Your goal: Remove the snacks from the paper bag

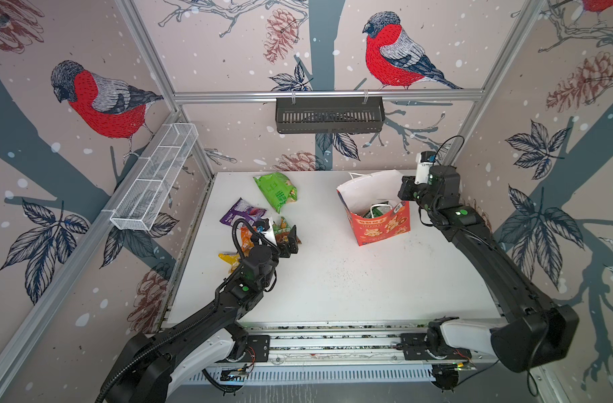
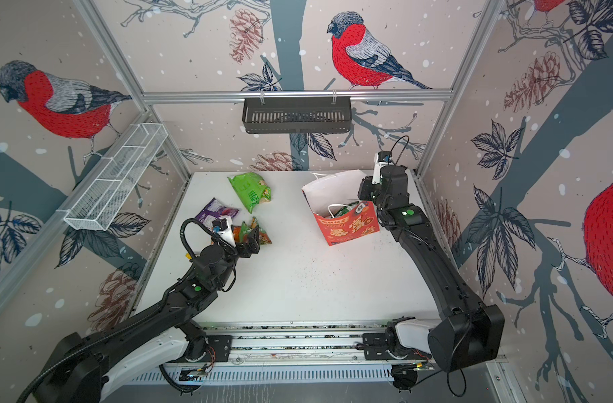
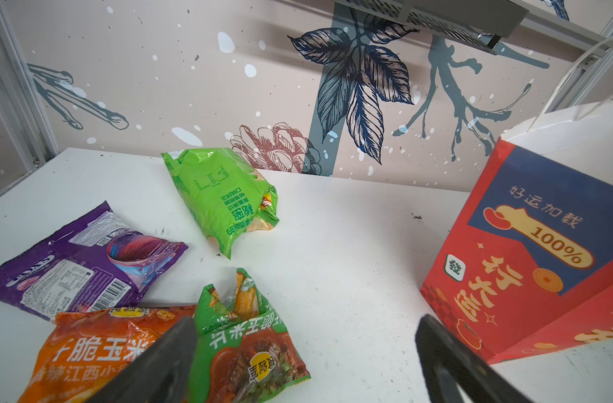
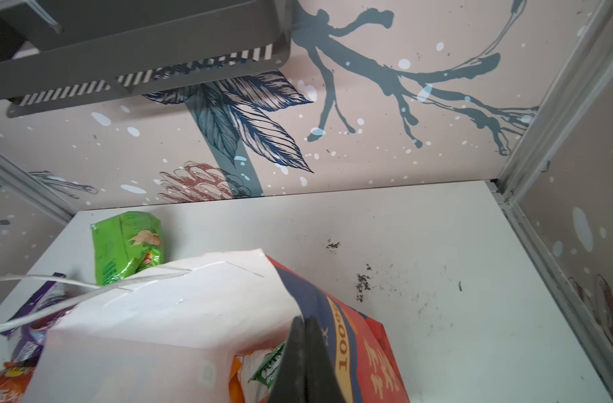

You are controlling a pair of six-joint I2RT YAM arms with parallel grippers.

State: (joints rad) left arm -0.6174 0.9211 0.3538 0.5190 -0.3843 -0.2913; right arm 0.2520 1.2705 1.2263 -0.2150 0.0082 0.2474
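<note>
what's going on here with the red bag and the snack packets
The right hand is shut on the rim of the paper bag, steadying it. The left hand hovers open over the green-red packet, beside four other snacks already on the table. At least one packet is left inside.

Your left arm (image 1: 200, 315) runs from the near rail up the left side, elbow low, forearm angled inward, wrist roughly level. Left gripper (image 1: 292, 240) hovers well above the table with jaws spread wide and nothing between them. In the left wrist view its fingers (image 3: 165, 352) stand well apart at the lower edge.

Your right arm (image 1: 490, 258) stretches long up the right side, forearm climbing toward the back, wrist turned in toward the middle. Right gripper (image 4: 304, 322) has its fingers pressed tight together, pinching the side rim of the paper bag (image 4: 371, 356). Both top views put it at the bag's upper right corner, held high.
</note>
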